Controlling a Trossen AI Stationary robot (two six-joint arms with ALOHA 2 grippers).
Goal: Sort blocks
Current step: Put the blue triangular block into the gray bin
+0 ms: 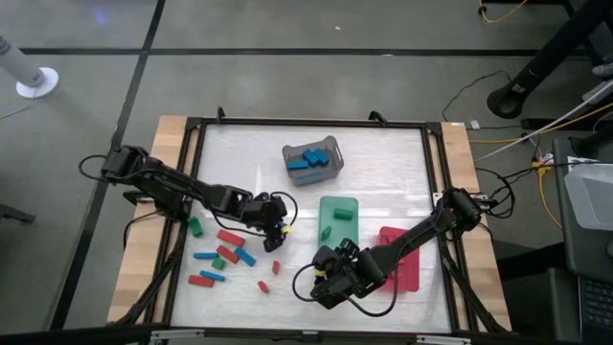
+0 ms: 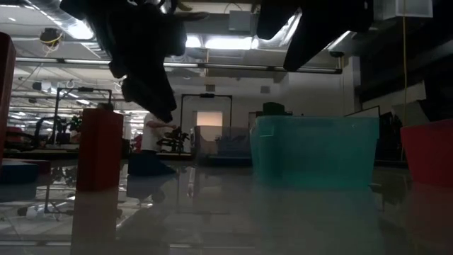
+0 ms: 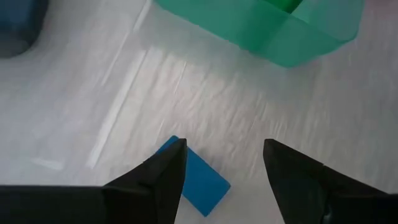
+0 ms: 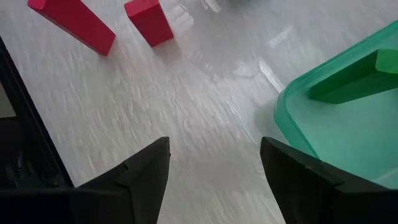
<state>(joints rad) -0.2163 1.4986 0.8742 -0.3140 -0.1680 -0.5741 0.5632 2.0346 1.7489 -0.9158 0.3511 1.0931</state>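
Observation:
Several red, blue and green blocks (image 1: 227, 255) lie loose on the table's left half, flat on the white surface. My left gripper (image 1: 278, 230) hangs open at the right edge of this cluster. Its fingers (image 3: 168, 168) stand over a blue block (image 3: 198, 180) that lies flat on the table, partly behind one finger. My right gripper (image 1: 326, 283) is open near the front edge, just in front of the green tray (image 1: 337, 218), with nothing between its fingers (image 4: 214, 143). Two red blocks (image 4: 149, 22) lie ahead of it. Two green blocks rest in the green tray.
A grey basket (image 1: 312, 160) with several blue blocks stands at the back centre. The red tray (image 1: 402, 259) lies right of the green one, partly under my right arm. A black frame (image 1: 192, 192) rims the table. In the low view one red block (image 2: 99, 149) stands close to the camera.

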